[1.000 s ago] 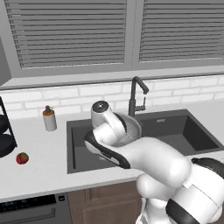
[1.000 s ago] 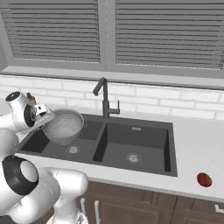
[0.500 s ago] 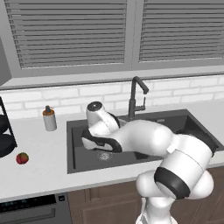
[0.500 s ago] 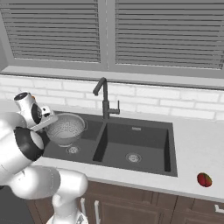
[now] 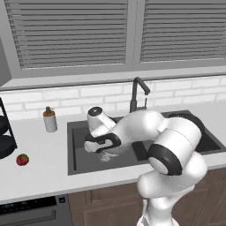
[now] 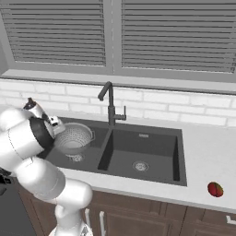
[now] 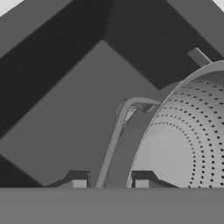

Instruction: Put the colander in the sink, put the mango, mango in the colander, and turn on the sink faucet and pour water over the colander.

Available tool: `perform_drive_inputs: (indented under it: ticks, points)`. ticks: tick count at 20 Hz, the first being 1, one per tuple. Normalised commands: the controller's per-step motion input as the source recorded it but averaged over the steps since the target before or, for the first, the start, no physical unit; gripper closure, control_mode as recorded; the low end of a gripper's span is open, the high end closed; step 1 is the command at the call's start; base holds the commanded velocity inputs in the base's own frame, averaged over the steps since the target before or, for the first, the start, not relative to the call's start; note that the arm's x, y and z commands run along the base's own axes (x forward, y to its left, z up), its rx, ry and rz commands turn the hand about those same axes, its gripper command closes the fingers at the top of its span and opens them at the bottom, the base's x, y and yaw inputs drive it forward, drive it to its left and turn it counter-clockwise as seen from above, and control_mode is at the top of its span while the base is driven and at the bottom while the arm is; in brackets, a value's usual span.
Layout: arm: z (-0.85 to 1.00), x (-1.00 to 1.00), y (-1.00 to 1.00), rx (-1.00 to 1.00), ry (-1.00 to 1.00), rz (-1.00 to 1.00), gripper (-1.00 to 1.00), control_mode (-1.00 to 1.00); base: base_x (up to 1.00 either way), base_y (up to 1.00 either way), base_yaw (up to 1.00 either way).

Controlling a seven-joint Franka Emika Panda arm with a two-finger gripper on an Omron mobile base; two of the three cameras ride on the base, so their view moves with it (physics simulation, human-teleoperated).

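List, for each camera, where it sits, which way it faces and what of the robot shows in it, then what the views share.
Left base view: behind the arm to its left, looking forward and down at the sink, faucet and window; the white arm rises at lower right.
Right base view: behind to its right, same sink; the arm rises at lower left beside the colander.
Hand view: on the hand, looking along the fingertips shut on the colander's handle into the basin.
Shared: both base views show sink, faucet and a mango on the counter.
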Motion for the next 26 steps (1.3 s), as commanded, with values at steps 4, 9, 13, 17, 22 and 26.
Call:
perform_drive_inputs:
  ticks: [4, 9, 13, 17, 22, 26]
  points:
    - [-0.37, 0.27, 0.00, -0.01, 0.00, 0.00, 1.00, -1.00, 0.00, 0.00, 0.00]
    - [-0.33, 0.31, 0.00, -0.02, 0.00, 0.00, 1.00, -1.00, 0.00, 0.00, 0.00]
    - [-0.31, 0.32, 0.00, -0.04, 0.00, 0.00, 1.00, -1.00, 0.00, 0.00, 0.00]
    - [-0.36, 0.23, 0.00, -0.05, 0.00, 0.00, 1.00, -1.00, 0.00, 0.00, 0.00]
    - [-0.43, 0.20, 0.00, -0.08, 0.00, 0.00, 1.00, -1.00, 0.00, 0.00, 0.00]
    - [-0.43, 0.27, 0.00, -0.07, 0.00, 0.00, 1.00, -1.00, 0.00, 0.00, 0.00]
